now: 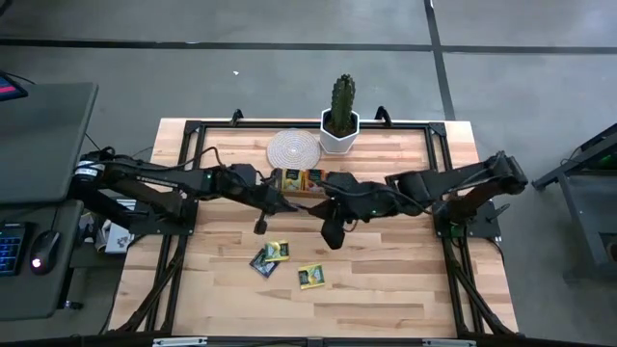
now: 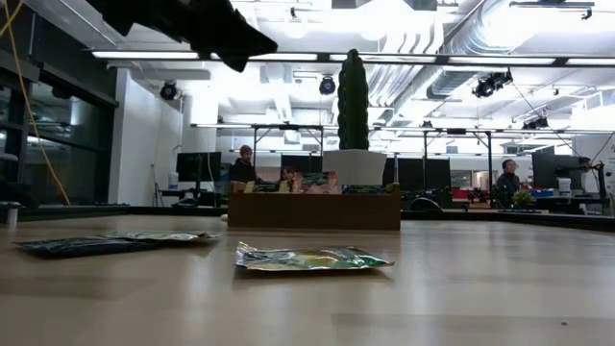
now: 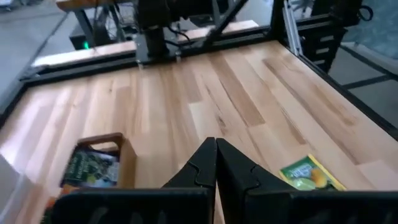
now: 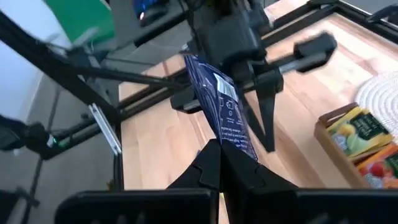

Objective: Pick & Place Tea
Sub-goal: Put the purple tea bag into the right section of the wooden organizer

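Observation:
A brown wooden tray (image 1: 299,183) near the table's far middle holds yellow, orange-red and green tea packets. Three more packets lie flat on the table nearer me: a yellow one (image 1: 280,251), a dark one (image 1: 263,263) and a yellow-green one (image 1: 310,277). My right gripper (image 4: 219,149) hovers in front of the tray (image 1: 333,236), shut on a dark blue packet (image 4: 221,106). My left gripper (image 3: 216,152) is shut and empty, above the table left of the right gripper (image 1: 260,226). The yellow-green packet (image 3: 308,174) shows just past its fingers. My right gripper pinches the dark blue packet between its two fingers by one end (image 4: 233,140). The rest of the packet sticks out past the fingertips with its white label showing. It is lifted clear of the table.
A round woven coaster (image 1: 292,149) and a white pot with a cactus (image 1: 340,120) stand behind the tray at the far edge. A black frame runs along the table's sides. Bare wood lies toward the near edge around the loose packets. People sit in the room beyond (image 2: 242,165).

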Controlling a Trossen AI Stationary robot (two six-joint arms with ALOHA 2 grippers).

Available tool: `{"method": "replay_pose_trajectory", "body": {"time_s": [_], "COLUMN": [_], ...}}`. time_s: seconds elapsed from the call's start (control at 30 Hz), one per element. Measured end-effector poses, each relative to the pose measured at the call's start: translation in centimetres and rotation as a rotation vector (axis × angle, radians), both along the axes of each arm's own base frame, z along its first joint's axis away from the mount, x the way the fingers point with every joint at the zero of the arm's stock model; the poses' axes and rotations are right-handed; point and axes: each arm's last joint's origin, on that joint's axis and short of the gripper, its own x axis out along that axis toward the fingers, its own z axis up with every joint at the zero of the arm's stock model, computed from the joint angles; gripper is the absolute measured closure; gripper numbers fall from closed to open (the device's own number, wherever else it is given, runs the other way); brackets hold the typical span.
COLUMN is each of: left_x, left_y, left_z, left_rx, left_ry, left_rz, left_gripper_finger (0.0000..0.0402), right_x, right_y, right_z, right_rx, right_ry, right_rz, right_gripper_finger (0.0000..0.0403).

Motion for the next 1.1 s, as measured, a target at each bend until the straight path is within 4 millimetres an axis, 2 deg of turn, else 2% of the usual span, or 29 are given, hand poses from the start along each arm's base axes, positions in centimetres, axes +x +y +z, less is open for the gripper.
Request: {"method": "replay_pose_trajectory", "body": {"time_s": [0.1, 0.27, 0.4, 0.6, 0.67, 0.97, 1.1], "left_x": [-0.2, -0.3, -0.2, 0.2, 0.2, 0.6, 1.1], "left_y": [0.1, 0.0, 0.0, -0.1, -0.2, 0.0, 0.0], "left_z": [0.3, 0.4, 0.7, 2.7, 3.2, 3.7, 3.9], "left_rx": [0.009, 0.009, 0.007, -0.012, -0.020, -0.059, -0.068], "left_ry": [-0.016, -0.017, -0.053, -0.258, -0.309, -0.386, -0.448], "left_rz": [0.014, 0.013, 0.012, -0.040, -0.051, 0.009, 0.009], "left_gripper_finger": [0.0401, 0.0401, 0.0401, 0.0401, 0.0401, 0.0399, 0.0371], "right_x": [-0.8, -2.8, -4.3, -6.1, -6.5, -6.6, -6.5], "right_y": [0.1, -0.2, 0.0, 0.3, 0.3, -0.3, -0.7], "right_z": [-2.0, -5.9, -9.0, -11.4, -11.9, -11.2, -11.2], "right_rx": [0.045, 0.129, 0.116, 0.056, 0.039, 0.023, 0.019], "right_ry": [-0.103, -0.383, -0.544, -0.665, -0.689, -0.778, -0.778], "right_rz": [-0.025, -0.064, -0.070, -0.081, -0.090, -0.033, -0.024], "right_gripper_finger": [0.0403, 0.0403, 0.0403, 0.0403, 0.0403, 0.0403, 0.0403]}}
